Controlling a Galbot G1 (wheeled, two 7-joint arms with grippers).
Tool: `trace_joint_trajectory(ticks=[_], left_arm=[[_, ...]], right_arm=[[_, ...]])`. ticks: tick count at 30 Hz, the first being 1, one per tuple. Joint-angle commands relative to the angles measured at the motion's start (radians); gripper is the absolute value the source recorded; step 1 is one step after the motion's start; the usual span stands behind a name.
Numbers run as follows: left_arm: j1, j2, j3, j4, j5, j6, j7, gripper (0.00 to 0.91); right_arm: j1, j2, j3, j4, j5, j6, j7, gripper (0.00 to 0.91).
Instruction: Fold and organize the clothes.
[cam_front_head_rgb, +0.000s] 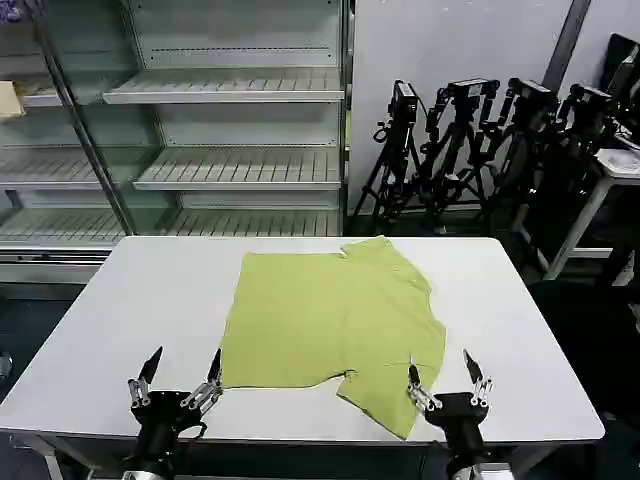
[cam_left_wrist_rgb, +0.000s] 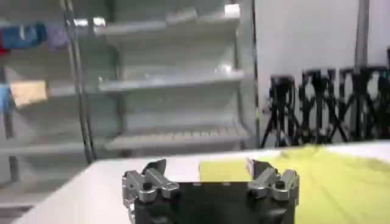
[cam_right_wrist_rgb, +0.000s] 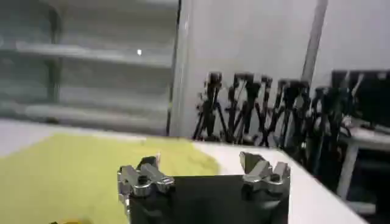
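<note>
A lime yellow-green T-shirt (cam_front_head_rgb: 330, 315) lies spread on the white table (cam_front_head_rgb: 140, 300), plain side up, with one sleeve reaching toward the near right edge. My left gripper (cam_front_head_rgb: 182, 372) hovers open at the near edge, just left of the shirt's lower left corner. My right gripper (cam_front_head_rgb: 445, 368) stands open at the near edge, beside the shirt's near right sleeve. The shirt (cam_left_wrist_rgb: 317, 173) shows beyond the left gripper (cam_left_wrist_rgb: 207, 165) in its wrist view. The right wrist view has the shirt (cam_right_wrist_rgb: 73, 176) ahead of the right gripper (cam_right_wrist_rgb: 200, 159). Nothing is held.
Empty metal shelving (cam_front_head_rgb: 230, 90) stands behind the table. A row of black tripods with cameras (cam_front_head_rgb: 470, 140) fills the back right, next to a white side table (cam_front_head_rgb: 615, 165). Bare tabletop lies left and right of the shirt.
</note>
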Motion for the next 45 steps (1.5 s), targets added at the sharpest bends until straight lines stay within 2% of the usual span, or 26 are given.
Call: trace_joint_trajectory(ticks=[1,14,24,25,26,27,28,30,31,32,45], left_arm=[[-0.065,0.054,-0.002,0.063,-0.135,0.184,-0.016,0.907],[-0.188,0.076,0.048,0.244,-0.179,0.186,-0.049,0.907],[-0.258,0.084,0.051,0.346,-0.200,0.186,-0.052,0.907],[-0.266,0.083,0.051,0.351,-0.203,0.186,-0.055,0.796],[-0.271,0.082,0.052,0.355,-0.204,0.186,-0.056,0.373],[-0.276,0.081,0.055,0.357,-0.205,0.186,-0.057,0.141],[-0.277,0.080,0.057,0.357,-0.204,0.186,-0.058,0.020],[-0.277,0.080,0.063,0.355,-0.205,0.185,-0.057,0.020],[-0.277,0.079,0.066,0.354,-0.205,0.185,-0.059,0.020],[-0.276,0.078,0.068,0.354,-0.205,0.185,-0.061,0.020],[-0.258,0.077,0.071,0.348,-0.223,0.184,-0.068,0.020]], right_arm=[[-0.016,0.001,-0.042,-0.033,-0.003,-0.082,0.005,0.907],[0.018,0.025,-0.106,-0.072,-0.031,-0.102,0.015,0.907],[0.009,0.036,-0.124,-0.088,-0.026,-0.126,0.045,0.907],[0.005,0.036,-0.126,-0.087,-0.021,-0.126,0.046,0.907],[0.003,0.036,-0.127,-0.087,-0.018,-0.127,0.047,0.907],[0.003,0.036,-0.127,-0.087,-0.016,-0.127,0.048,0.907],[0.002,0.035,-0.128,-0.087,-0.007,-0.126,0.047,0.705],[0.003,0.036,-0.130,-0.087,0.002,-0.125,0.049,0.353],[0.003,0.036,-0.132,-0.087,0.007,-0.125,0.048,0.121],[0.003,0.036,-0.133,-0.087,0.010,-0.125,0.048,0.000],[0.003,0.035,-0.132,-0.081,0.034,-0.120,0.045,0.000]])
